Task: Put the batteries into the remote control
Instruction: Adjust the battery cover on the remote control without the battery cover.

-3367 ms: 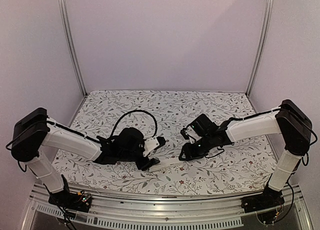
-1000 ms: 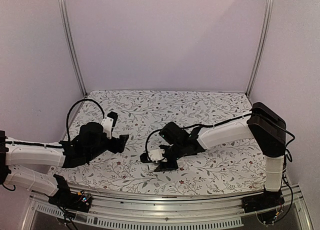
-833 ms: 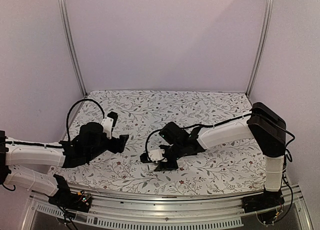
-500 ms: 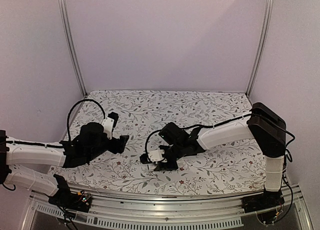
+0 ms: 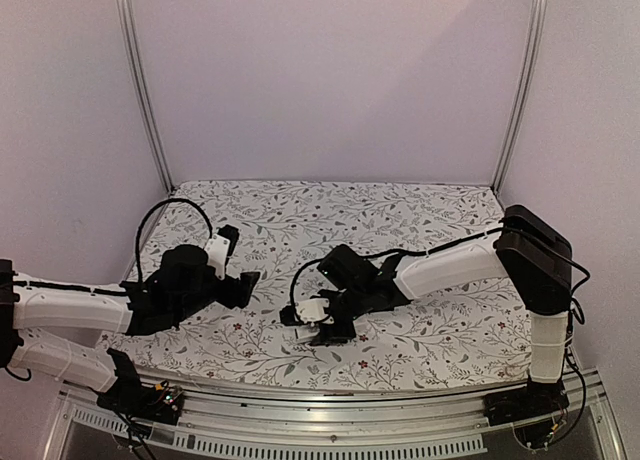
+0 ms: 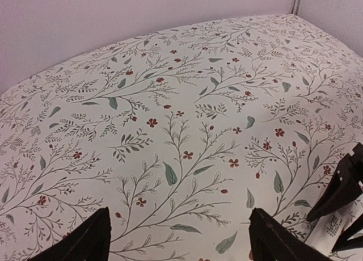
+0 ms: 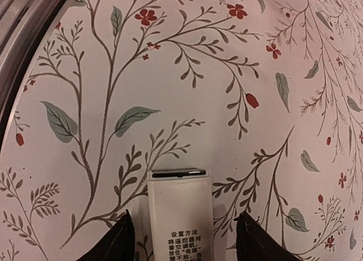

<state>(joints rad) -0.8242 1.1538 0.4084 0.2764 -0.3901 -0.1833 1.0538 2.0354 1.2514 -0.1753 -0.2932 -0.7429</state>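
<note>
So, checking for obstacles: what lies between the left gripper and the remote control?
Only bare floral cloth separates the left gripper from the remote control, seen in the left wrist view.

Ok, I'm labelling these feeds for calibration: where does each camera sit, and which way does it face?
Top external: above and behind, looking down at the floral table; both arms show.
Left wrist: low, looking across the table to the back wall; its open jaws at the bottom.
Right wrist: looking down at the remote between its jaws.
Shared: both wrist views show the remote.
</note>
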